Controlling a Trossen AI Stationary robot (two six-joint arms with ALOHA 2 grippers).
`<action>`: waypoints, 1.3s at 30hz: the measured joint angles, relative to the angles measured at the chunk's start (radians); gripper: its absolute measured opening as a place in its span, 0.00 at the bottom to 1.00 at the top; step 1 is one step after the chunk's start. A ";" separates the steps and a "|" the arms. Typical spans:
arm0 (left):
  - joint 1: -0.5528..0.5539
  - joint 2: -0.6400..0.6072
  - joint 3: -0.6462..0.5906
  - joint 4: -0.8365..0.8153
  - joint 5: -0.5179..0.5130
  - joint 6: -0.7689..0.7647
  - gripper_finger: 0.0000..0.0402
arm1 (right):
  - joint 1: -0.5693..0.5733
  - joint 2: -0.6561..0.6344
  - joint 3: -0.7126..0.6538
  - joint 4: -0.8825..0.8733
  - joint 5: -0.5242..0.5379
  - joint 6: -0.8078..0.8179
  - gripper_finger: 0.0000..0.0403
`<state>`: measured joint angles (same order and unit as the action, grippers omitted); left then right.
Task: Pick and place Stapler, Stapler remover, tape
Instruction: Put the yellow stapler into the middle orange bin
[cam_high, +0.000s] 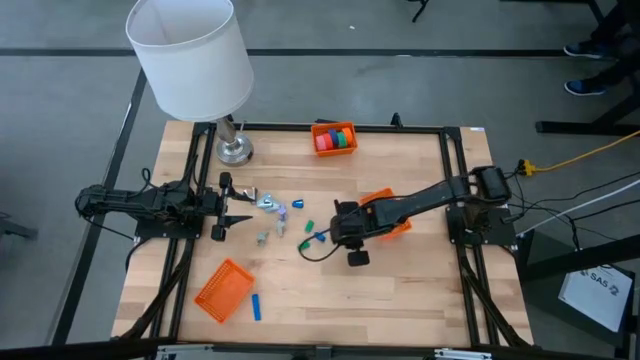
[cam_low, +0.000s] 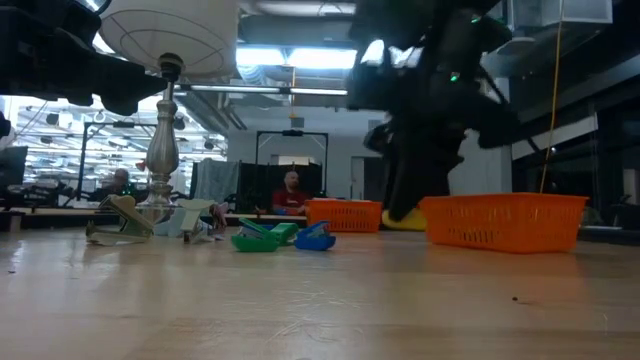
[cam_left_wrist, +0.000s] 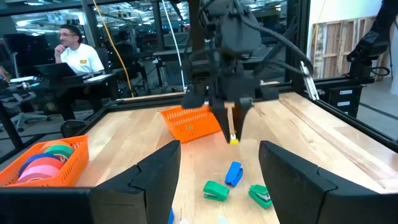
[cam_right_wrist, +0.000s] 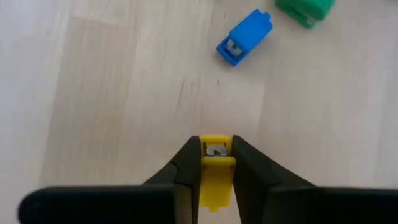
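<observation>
Behind wooden table, glazed workshop

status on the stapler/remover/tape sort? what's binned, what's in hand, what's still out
Done: tape rolls sit in the far orange bin. In hand: right gripper is shut on a yellow stapler, lifted above the table. Left: blue stapler, green stapler and the pale pieces near the open left gripper lie loose. The near orange bin looks empty.
</observation>
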<state>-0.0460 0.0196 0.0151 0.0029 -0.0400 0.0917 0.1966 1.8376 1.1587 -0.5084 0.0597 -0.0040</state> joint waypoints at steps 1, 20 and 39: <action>0.000 0.000 0.000 0.000 0.000 0.000 0.53 | 0.000 -0.029 -0.024 0.000 0.000 0.000 0.16; 0.000 0.000 0.000 0.000 0.000 0.000 0.54 | -0.082 -0.553 -0.359 -0.046 0.003 -0.004 0.19; 0.000 0.000 0.000 0.000 0.000 0.000 0.54 | -0.162 -0.582 -0.637 0.207 0.000 -0.109 0.21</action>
<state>-0.0460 0.0196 0.0151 0.0029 -0.0402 0.0917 0.0341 1.2552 0.5219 -0.3016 0.0601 -0.1129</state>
